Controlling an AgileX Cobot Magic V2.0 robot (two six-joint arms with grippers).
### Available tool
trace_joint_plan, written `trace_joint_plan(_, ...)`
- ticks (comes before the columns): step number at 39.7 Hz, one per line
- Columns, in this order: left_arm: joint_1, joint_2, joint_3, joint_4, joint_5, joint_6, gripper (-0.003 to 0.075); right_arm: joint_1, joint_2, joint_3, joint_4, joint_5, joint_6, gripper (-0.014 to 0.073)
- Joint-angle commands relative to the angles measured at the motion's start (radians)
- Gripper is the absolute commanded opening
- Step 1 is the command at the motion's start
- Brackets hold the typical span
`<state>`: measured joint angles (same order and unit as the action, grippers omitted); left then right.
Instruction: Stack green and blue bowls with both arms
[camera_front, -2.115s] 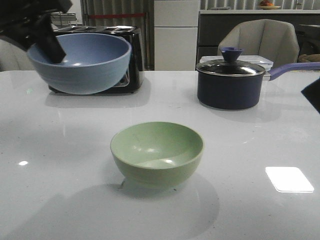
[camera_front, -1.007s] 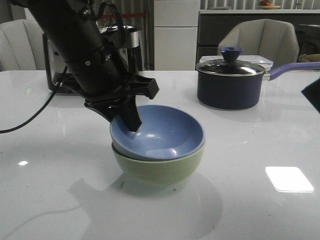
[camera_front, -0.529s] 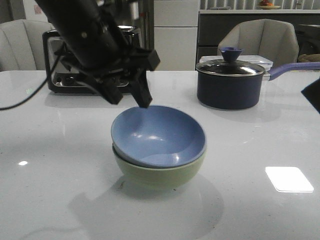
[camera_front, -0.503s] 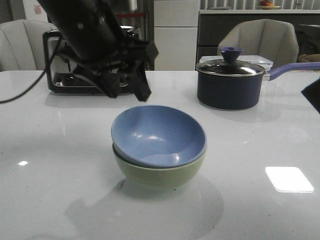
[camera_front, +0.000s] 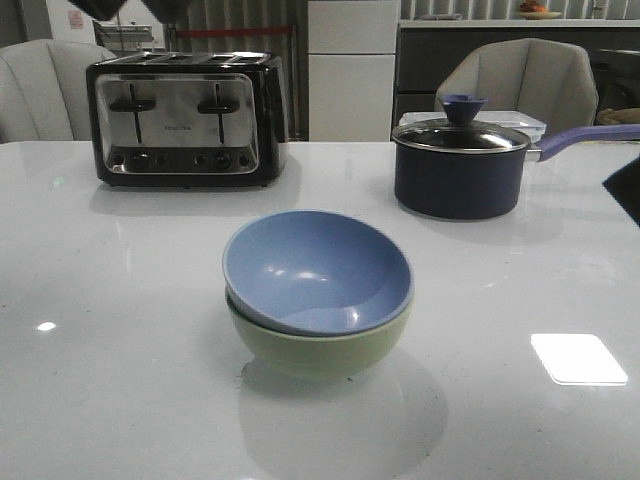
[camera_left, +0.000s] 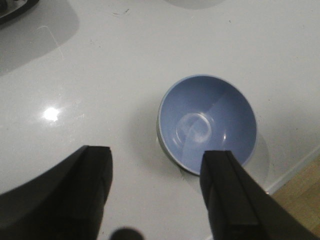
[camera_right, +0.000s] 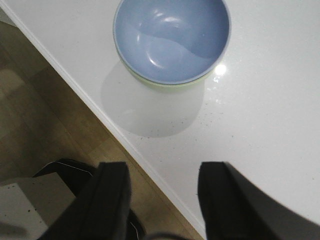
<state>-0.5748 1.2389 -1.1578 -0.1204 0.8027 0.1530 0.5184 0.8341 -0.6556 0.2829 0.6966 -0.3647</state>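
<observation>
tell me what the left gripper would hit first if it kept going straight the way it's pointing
Probably the bare white table. The left gripper is open and looks down at the tabletop, with the blue bowl, nested in the green bowl, just off to one side of its line. Depth is hard to judge.

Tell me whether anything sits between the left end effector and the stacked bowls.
Nothing visible does. The left end effector, open and empty, hangs above bare white tabletop, with the matte greyish-blue bowl nested in the pale sage green bowl in plain sight beyond its fingers.
</observation>
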Motion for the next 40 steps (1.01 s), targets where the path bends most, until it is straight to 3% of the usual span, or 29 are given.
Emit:
trace_joint_plan(1, -0.001, -0.116, 0.045, -0.005, -0.049, -0.001, 0.0455, -0.002, -0.006, -0.027, 0.010, -0.050, -0.011, 0.0435)
trace_joint_plan(14, -0.001, -0.410, 0.312, -0.005, -0.049, -0.001, 0.0455, -0.003, -0.006, -0.027, 0.007, -0.050, -0.011, 0.0435)
trace_joint_plan(19, -0.001, -0.491, 0.387, -0.002, -0.055, -0.001, 0.0455, -0.007, -0.006, -0.027, -0.055, -0.049, -0.002, 0.0435)
trace_joint_plan(25, -0.001, -0.538, 0.425, 0.057, -0.060, -0.001, 0.0455, -0.053, -0.007, -0.027, -0.131, -0.038, 0.102, 0.0435)
trace_joint_plan(34, -0.001, -0.541, 0.428, 0.082, -0.071, -0.003, 0.0454, -0.067, -0.009, -0.027, -0.129, -0.015, 0.106, 0.0433)
trace_joint_plan(40, -0.001, -0.541, 0.428, 0.082, -0.076, -0.003, 0.0416, -0.067, -0.008, -0.027, -0.129, -0.004, 0.106, 0.0323)
